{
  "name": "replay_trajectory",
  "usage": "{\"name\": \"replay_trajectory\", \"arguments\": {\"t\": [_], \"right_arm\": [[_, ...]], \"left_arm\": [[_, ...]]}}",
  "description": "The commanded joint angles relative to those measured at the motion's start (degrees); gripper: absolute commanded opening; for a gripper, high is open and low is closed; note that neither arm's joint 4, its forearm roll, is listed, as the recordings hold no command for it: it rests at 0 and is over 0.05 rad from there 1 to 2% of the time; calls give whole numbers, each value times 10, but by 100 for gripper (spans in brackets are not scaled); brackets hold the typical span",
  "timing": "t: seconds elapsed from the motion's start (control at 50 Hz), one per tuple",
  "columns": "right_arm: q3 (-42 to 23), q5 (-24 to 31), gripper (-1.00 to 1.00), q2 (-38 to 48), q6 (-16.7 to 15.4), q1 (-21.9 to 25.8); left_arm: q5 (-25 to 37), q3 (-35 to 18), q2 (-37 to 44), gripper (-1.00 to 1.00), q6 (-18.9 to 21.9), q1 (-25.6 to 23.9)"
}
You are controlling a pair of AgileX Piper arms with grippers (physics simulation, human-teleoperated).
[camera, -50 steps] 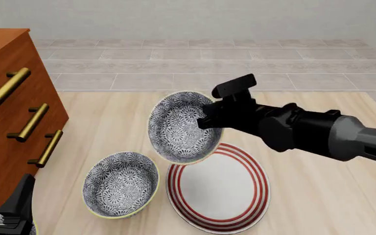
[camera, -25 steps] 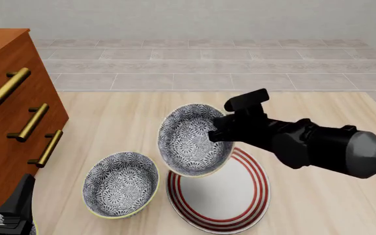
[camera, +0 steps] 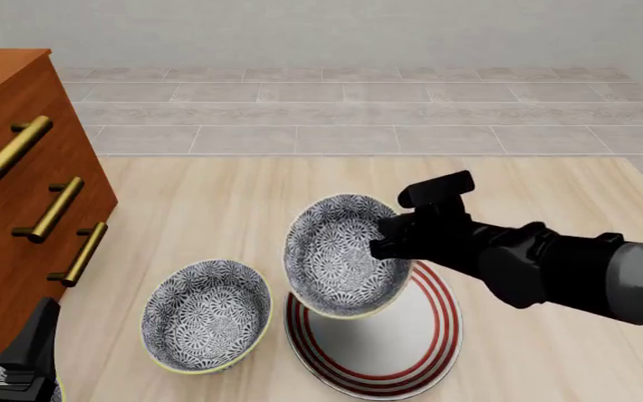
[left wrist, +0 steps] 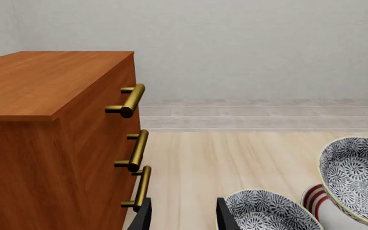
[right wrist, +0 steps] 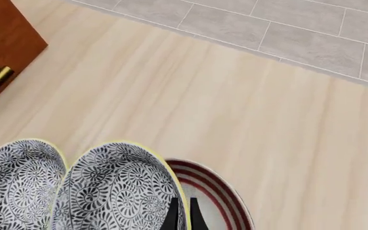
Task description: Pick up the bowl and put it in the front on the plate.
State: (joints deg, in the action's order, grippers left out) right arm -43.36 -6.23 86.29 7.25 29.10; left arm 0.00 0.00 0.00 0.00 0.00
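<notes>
The blue-and-white floral bowl (camera: 342,266) hangs tilted above the far left part of the red-ringed white plate (camera: 402,347). My right gripper (camera: 393,244) is shut on its rim from the right. In the right wrist view the fingers (right wrist: 173,216) pinch the yellowish rim of the bowl (right wrist: 117,194), with the plate (right wrist: 212,189) beneath. A look-alike bowl (camera: 207,314) sits upright on the table left of the plate. My left gripper (left wrist: 184,219) is open and empty near the table's front left corner (camera: 26,360).
A wooden dresser (camera: 14,184) with brass handles (camera: 54,209) stands along the left side. Its handles (left wrist: 132,151) are close to the left gripper. Light wooden tabletop (camera: 545,193) stretches behind and to the right of the plate.
My right gripper has carried the bowl down and to the right, from behind the plate to low over the plate's left part. The left arm has stayed still.
</notes>
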Motion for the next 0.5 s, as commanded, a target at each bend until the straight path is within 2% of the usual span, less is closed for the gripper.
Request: {"name": "replay_trajectory", "arguments": {"t": [0.02,0.5], "right_arm": [[12,-1,-100,-3,7,2],[62,-13,-100,-18,12,-3]], "left_arm": [[0,0,0,100,0,0],[0,0,0,100,0,0]]}}
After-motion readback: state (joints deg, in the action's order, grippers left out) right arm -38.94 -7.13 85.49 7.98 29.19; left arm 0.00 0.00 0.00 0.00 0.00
